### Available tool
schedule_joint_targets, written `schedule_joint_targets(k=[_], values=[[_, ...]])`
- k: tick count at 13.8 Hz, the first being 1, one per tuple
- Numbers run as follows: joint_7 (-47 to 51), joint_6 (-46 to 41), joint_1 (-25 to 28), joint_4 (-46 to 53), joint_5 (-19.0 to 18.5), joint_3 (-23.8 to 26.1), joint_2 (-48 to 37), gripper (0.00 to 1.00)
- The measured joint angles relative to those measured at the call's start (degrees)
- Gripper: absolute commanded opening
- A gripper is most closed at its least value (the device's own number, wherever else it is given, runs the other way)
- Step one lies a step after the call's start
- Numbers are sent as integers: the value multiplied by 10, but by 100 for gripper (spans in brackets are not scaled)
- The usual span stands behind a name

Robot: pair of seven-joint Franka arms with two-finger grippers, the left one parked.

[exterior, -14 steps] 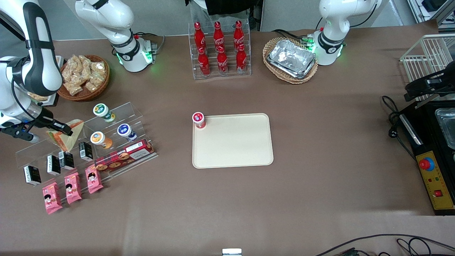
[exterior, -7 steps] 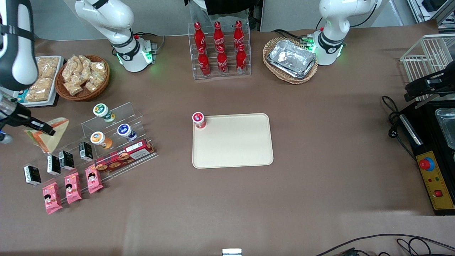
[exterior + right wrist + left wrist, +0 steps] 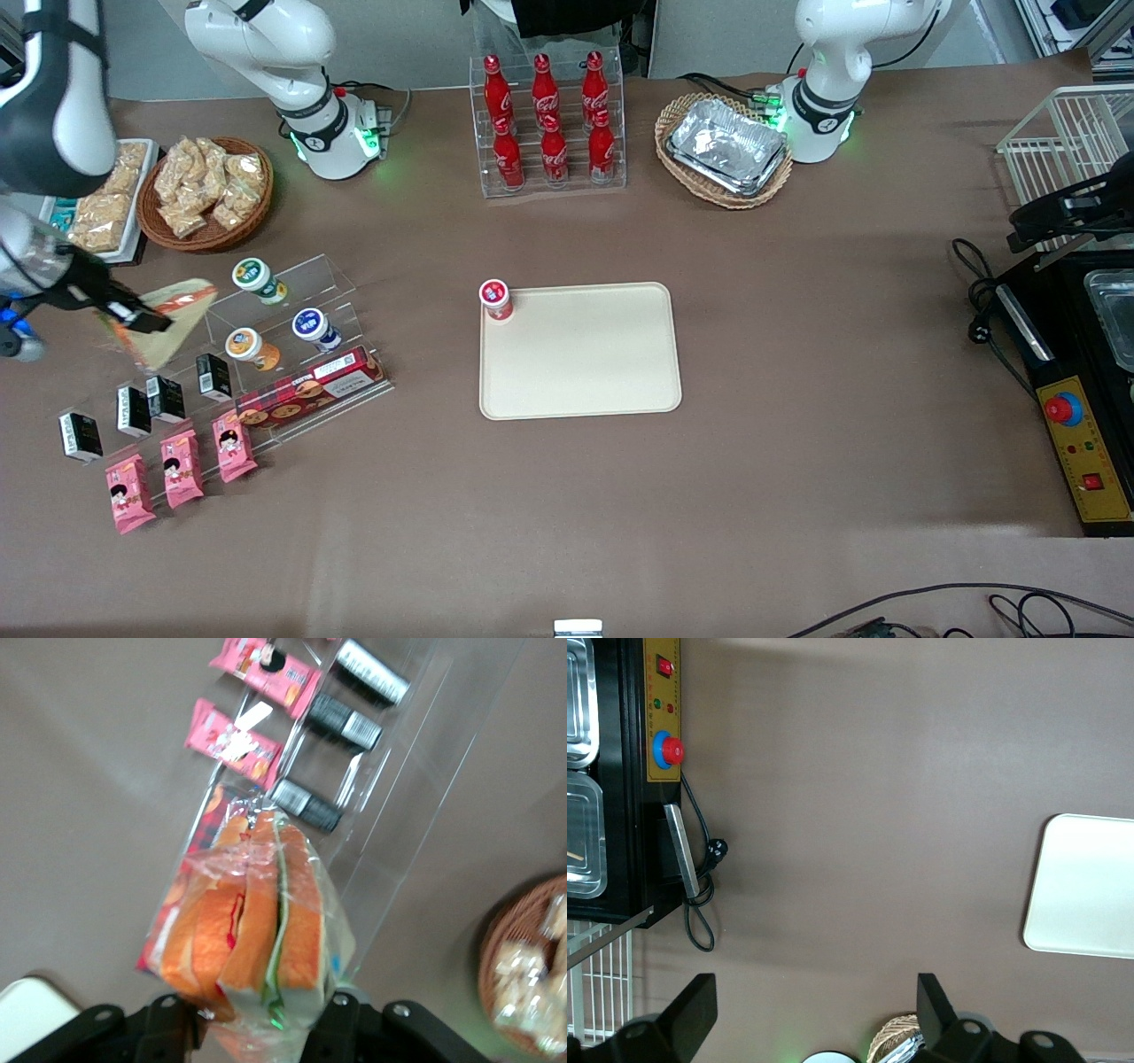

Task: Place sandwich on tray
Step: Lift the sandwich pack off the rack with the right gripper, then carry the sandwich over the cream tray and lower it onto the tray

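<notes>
Front view — the claw [image 3: 133, 316] is pinching the sandwich [image 3: 168, 323] and carrying it above the clear display rack [image 3: 266, 354]; half a second ago it was hanging nearer the tabletop's [image 3: 797, 354] edge, so transport is starting. The tray [image 3: 580, 350] is well apart.

Right wrist view — the sandwich [image 3: 257, 921] is riding between the fingers [image 3: 341, 1023], wrap intact.
</notes>
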Motion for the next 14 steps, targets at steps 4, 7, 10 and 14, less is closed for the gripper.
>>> schedule_joint_targets(k=[4, 7, 10, 14], values=[[195, -22, 123, 19, 2, 2, 2, 40], [342, -19, 213, 37, 10, 4, 18, 40], [481, 16, 276, 68, 35, 5, 64, 40], [655, 95, 368, 124, 35, 5, 167, 40]])
